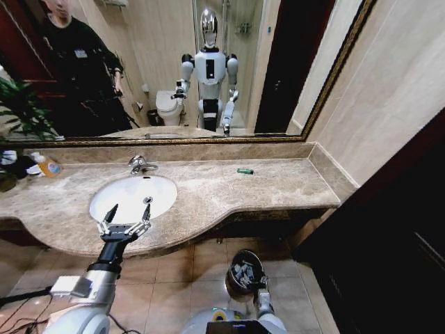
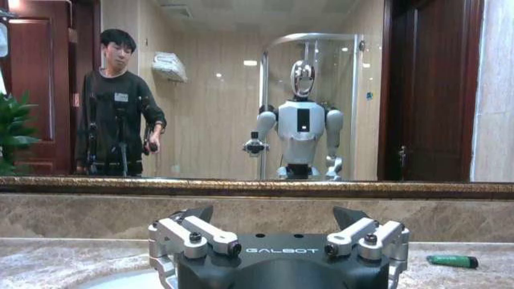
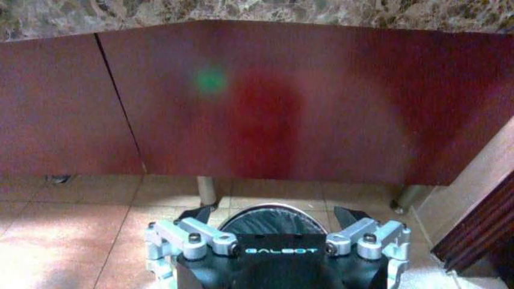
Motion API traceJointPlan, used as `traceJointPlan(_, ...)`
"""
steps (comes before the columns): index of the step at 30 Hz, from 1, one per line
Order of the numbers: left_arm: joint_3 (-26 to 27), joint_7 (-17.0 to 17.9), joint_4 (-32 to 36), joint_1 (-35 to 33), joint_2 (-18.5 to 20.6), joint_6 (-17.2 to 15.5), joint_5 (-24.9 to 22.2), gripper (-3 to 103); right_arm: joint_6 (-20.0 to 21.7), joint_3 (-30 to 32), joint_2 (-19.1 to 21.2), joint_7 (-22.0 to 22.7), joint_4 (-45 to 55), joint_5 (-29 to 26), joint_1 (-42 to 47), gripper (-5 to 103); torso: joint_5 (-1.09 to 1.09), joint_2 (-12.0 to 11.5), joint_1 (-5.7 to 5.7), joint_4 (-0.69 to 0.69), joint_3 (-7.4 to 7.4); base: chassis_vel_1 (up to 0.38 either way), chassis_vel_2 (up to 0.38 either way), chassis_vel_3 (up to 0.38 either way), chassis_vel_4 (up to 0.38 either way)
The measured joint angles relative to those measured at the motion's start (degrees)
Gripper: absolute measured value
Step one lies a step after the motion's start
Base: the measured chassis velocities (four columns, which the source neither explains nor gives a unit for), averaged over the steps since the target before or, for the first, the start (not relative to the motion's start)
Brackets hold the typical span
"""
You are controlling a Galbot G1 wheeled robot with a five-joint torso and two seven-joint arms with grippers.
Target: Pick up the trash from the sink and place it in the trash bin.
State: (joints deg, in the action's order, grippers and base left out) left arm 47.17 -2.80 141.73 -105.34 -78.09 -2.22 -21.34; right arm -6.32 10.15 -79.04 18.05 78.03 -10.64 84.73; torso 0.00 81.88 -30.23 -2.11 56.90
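We hold our left gripper [image 1: 124, 226], fingers spread, at the sink [image 1: 132, 197]; the green piece [image 1: 245, 170] looks light and slim, best pinched mid-length. Our right gripper [image 3: 277, 227], fingers apart, hangs over the trash bin [image 1: 245, 272].

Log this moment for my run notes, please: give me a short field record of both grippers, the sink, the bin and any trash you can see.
left gripper: open, at the sink's front edge above the counter
right gripper: open, low, over the trash bin
sink: white basin, looks empty
trash bin: on the floor below the counter, pale pieces inside
green piece: lying on the counter, to the right of the faucet
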Motion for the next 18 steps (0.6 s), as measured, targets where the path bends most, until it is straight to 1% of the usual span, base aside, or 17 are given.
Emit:
traceJointPlan(11,0.0,0.0,0.0,0.0,0.0,0.0,0.0,100,0.0,0.0,0.0,-0.1,0.8,0.0,0.4,100,0.00,0.0,0.00,0.00,0.00,0.000,0.000,0.000,0.000)
traceJointPlan(18,0.0,0.0,0.0,0.0,0.0,0.0,0.0,100,0.0,0.1,1.9,0.1,5.2,-1.0,2.0,100,0.01,0.0,0.00,0.00,0.00,0.000,0.000,0.000,0.000)
